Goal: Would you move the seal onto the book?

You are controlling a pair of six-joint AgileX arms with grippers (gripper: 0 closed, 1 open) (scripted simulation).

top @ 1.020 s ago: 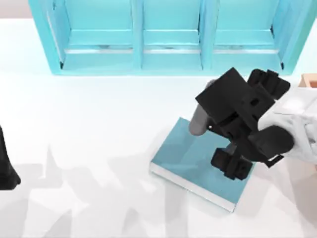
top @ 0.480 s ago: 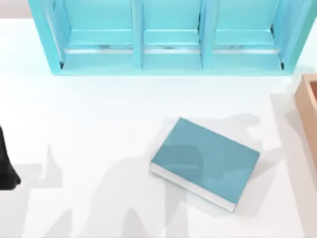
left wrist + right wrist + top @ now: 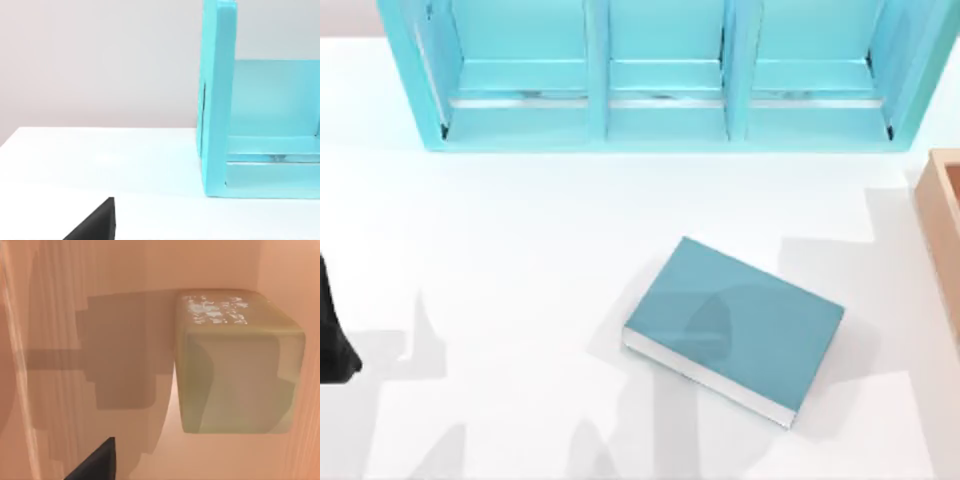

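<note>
The white worktop (image 3: 520, 250) carries everything here, with the big teal shelf unit (image 3: 660, 75) standing along its far side, three open bays facing the camera. At the right edge of the top view a light-wood box (image 3: 942, 230) juts in.

The book (image 3: 735, 325) lies flat near the middle-right of the worktop, turned at an angle, its teal cover bare and its white page edges showing on the near side. It looks stiff and level, a steady place to set something down.

The seal (image 3: 237, 362) stands inside the wooden box, seen from the right wrist view: a small tan block with rounded edges and pale marks on its upper face. I judge it rigid and light, smooth enough to slip (those rounded corners offer no catch), so the flat opposite side faces, about mid-height, are the place to pinch.

The right gripper's state I cannot tell. The left arm (image 3: 332, 340) is parked at the left edge.
</note>
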